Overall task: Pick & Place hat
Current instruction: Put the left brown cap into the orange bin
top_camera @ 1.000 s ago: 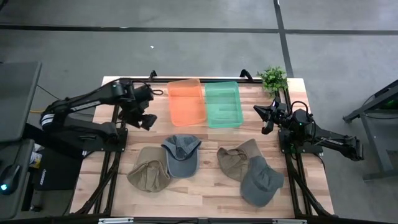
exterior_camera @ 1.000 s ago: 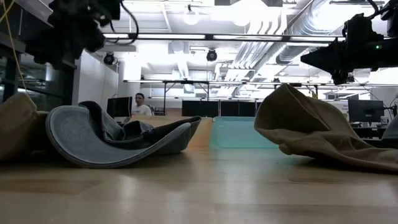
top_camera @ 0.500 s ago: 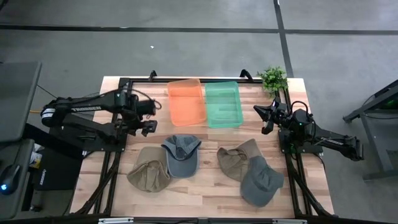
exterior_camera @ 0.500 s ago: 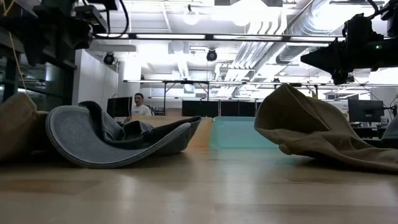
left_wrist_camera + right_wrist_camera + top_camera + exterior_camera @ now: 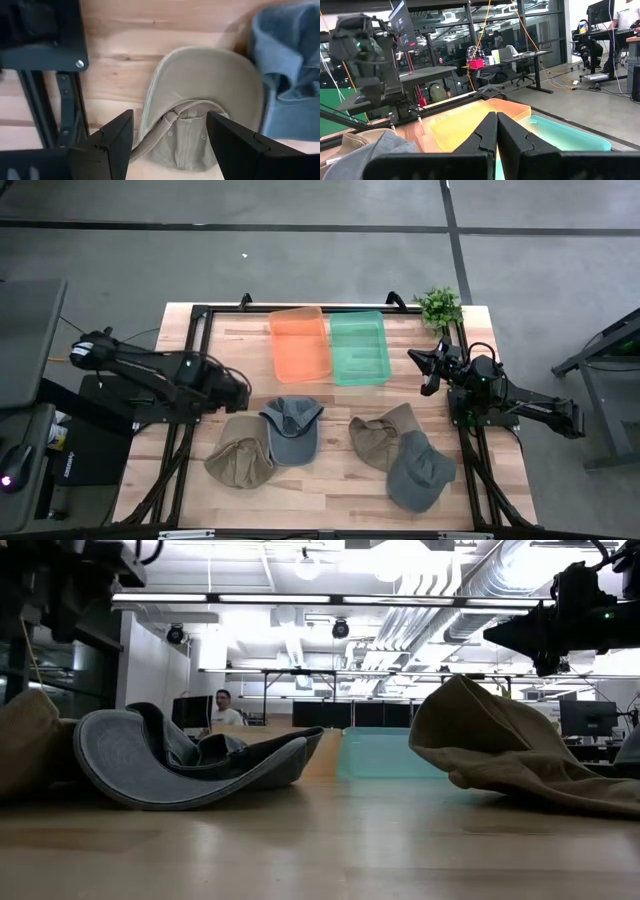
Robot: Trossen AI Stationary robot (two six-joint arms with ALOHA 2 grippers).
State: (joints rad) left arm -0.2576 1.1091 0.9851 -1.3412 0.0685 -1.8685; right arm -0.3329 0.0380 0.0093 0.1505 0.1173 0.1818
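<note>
The left tool [image 5: 240, 392] hangs with its fingers apart above the tan hat [image 5: 240, 452], which lies near the surface's [image 5: 330, 480] front-left edge, touching a grey hat [image 5: 292, 427]. Bare wood shows between these and the orange bin [image 5: 301, 343] and green bin [image 5: 358, 346] at the back. The right tool [image 5: 425, 370], fingers together, waits by the right edge.

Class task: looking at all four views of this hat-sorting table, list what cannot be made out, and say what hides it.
- Low view: trays' insides, hidden behind their own front walls.
- Low view: left tan hat, cut by the edge.
- Left wrist view: part of the tan hat, hidden behind the left hand's fingers.
- Right wrist view: green tray's floor, behind the shut right hand.
</note>
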